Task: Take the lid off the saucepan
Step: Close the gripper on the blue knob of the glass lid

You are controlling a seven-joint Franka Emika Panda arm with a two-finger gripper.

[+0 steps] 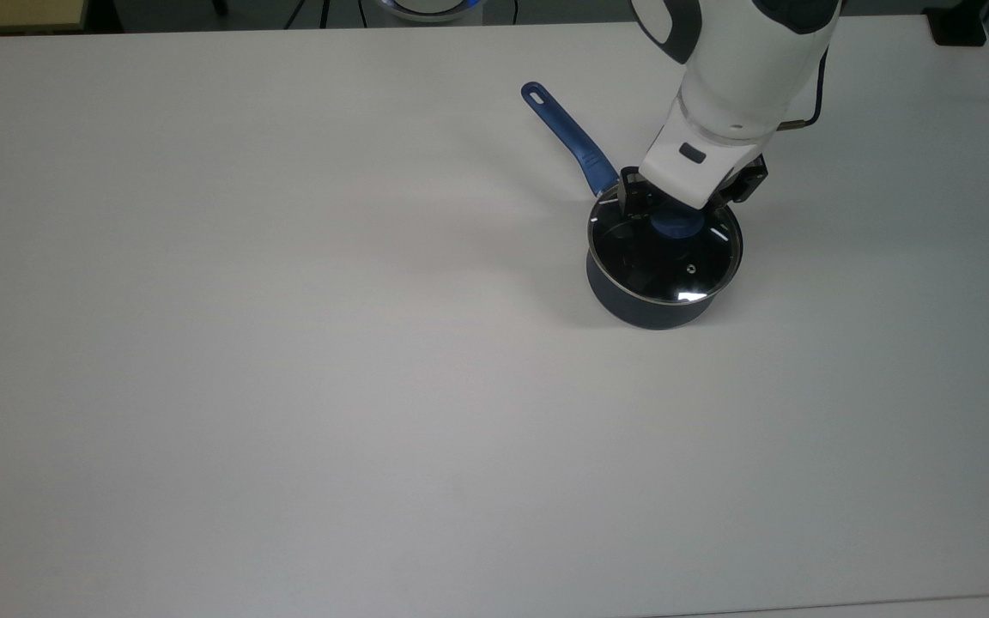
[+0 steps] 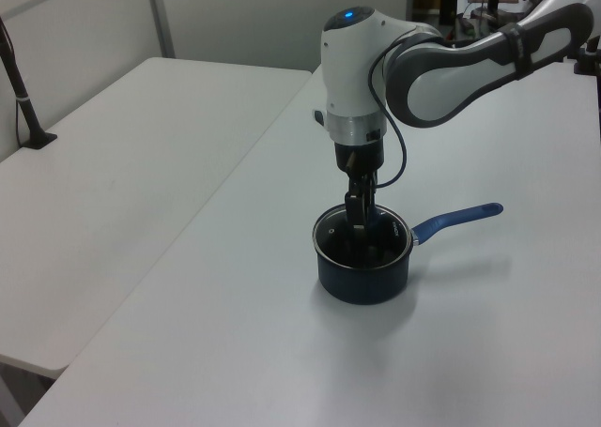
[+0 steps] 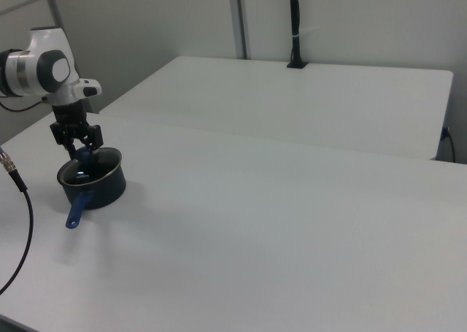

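The saucepan is a dark navy pot on the white table, its blue handle pointing toward the top view's upper left. The glass lid sits on it, with the blue knob at its centre. My gripper is down over the knob and open, one finger on each side. In the left view the gripper reaches down onto the lid above the saucepan. In the right view the gripper straddles the knob over the saucepan.
A second white table stands alongside, across a narrow gap. A black post is clamped to its far edge. A black cable hangs at the right view's left edge. The arm's base is at the top view's upper edge.
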